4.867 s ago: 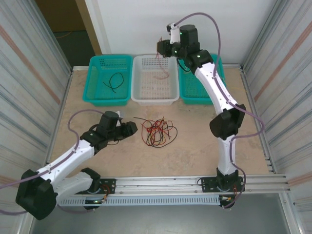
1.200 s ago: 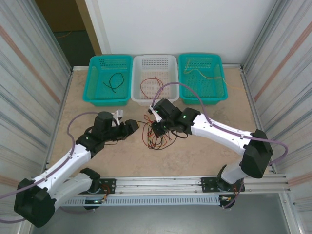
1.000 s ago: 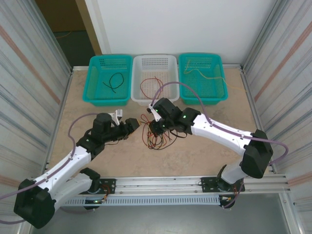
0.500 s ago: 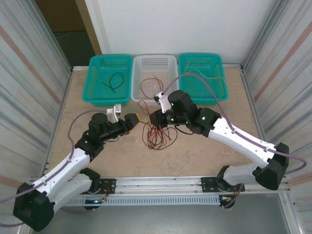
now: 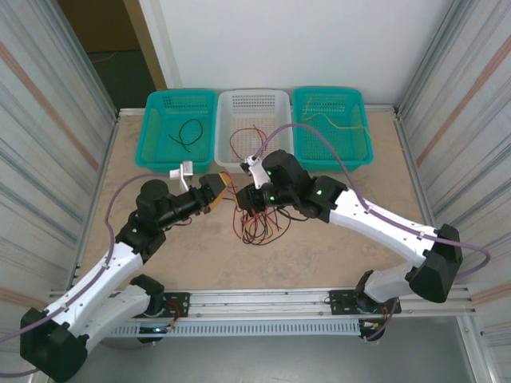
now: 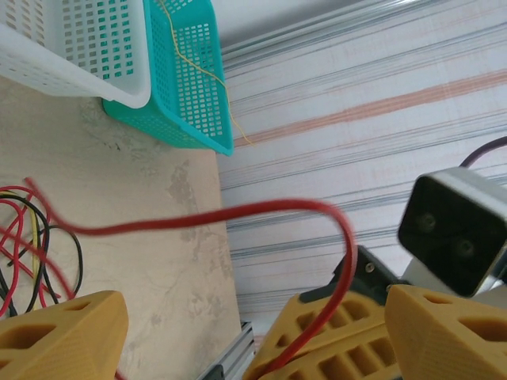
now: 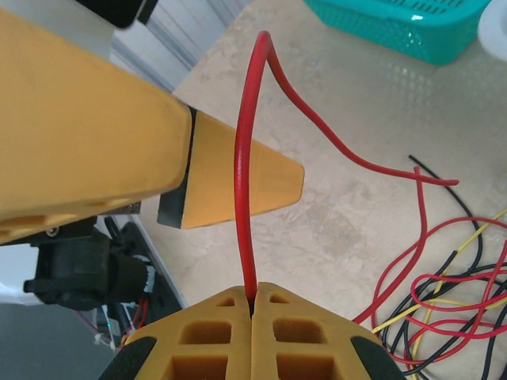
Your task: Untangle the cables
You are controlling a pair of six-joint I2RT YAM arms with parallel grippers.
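The cables (image 5: 257, 220) lie as a loose tangle of red, black and yellow strands on the table centre, also in the right wrist view (image 7: 459, 317). My right gripper (image 7: 253, 299) is shut on one red cable (image 7: 244, 190), which rises from its tips, bends over and runs back down to the tangle. From above, the right gripper (image 5: 243, 196) hovers at the tangle's upper left. My left gripper (image 5: 225, 188) faces it, open. In the left wrist view, the left gripper (image 6: 253, 340) has the right gripper's fingertips (image 6: 341, 332) and the red cable (image 6: 238, 212) between its spread fingers.
Three baskets stand along the far edge. The left teal basket (image 5: 156, 132) holds a black cable (image 5: 189, 132). The white basket (image 5: 275, 152) holds a red cable (image 5: 246, 140). The right teal basket (image 5: 355, 148) holds a yellow cable (image 5: 331, 120). Corrugated walls close both sides.
The right gripper has lifted a red cable's end out of the tangle and carried it left. The left gripper has risen, moved toward it and opened wider around it.
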